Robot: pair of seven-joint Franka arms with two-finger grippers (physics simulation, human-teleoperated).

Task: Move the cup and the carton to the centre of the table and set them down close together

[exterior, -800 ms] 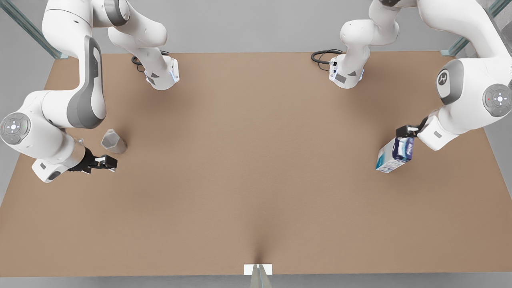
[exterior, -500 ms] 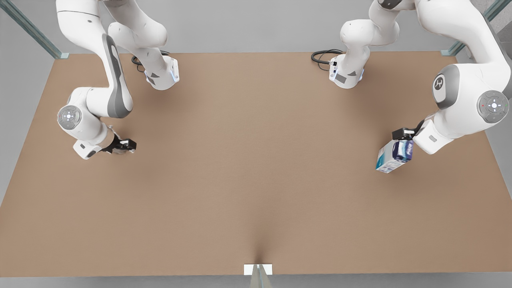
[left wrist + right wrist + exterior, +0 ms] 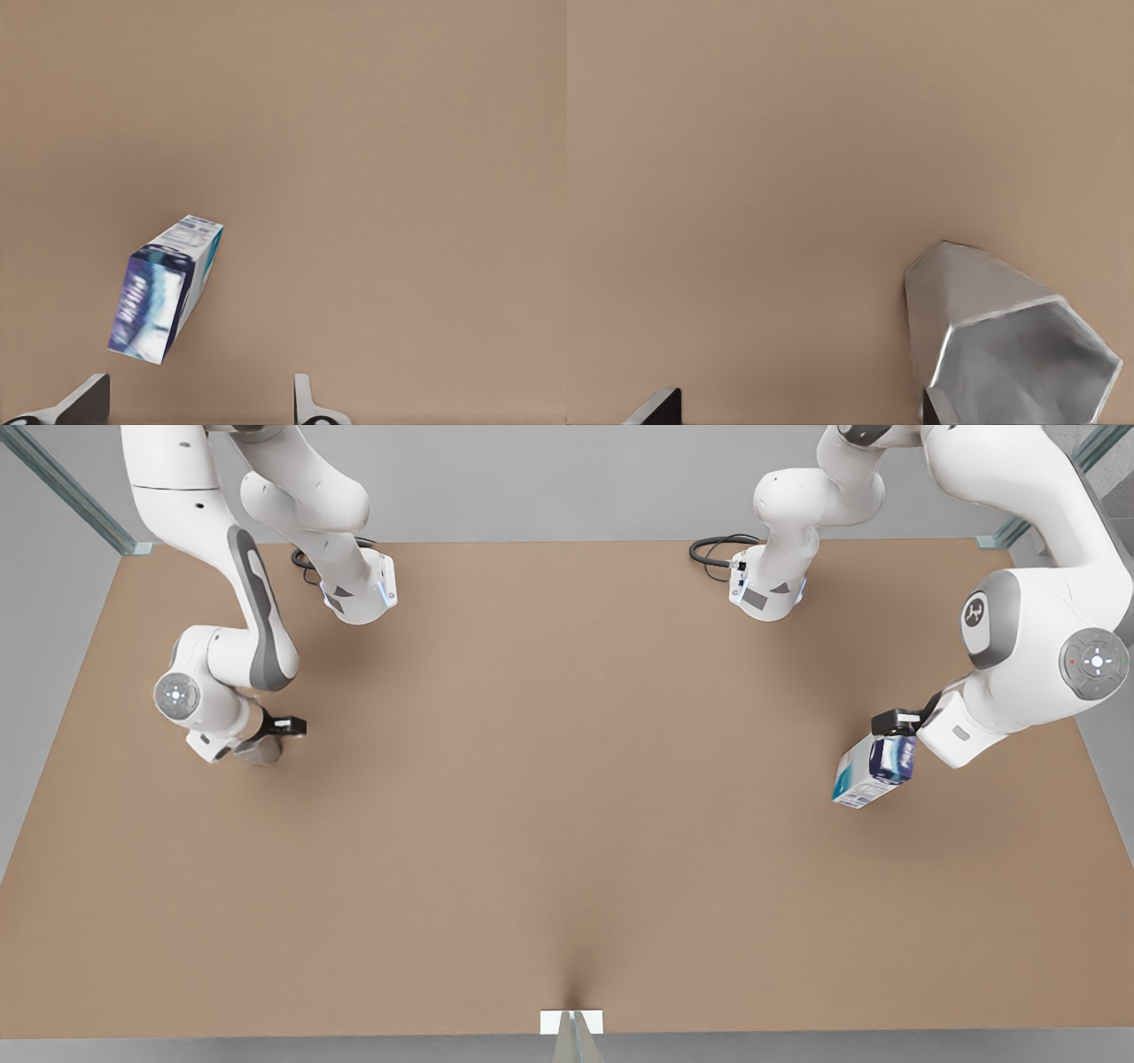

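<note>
Showing one cup (image 3: 258, 753) under open right gripper (image 3: 282, 728), one carton (image 3: 873, 769) below open left gripper (image 3: 893, 723)

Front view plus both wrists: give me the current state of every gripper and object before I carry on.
left gripper: open, over the carton, not gripping it.
right gripper: open, low at the cup, one finger by its wall.
carton: on the table at the front view's right, ungrasped.
cup: upright, mouth up, on the table at the front view's left, ungrasped.
table: centre bare.
</note>
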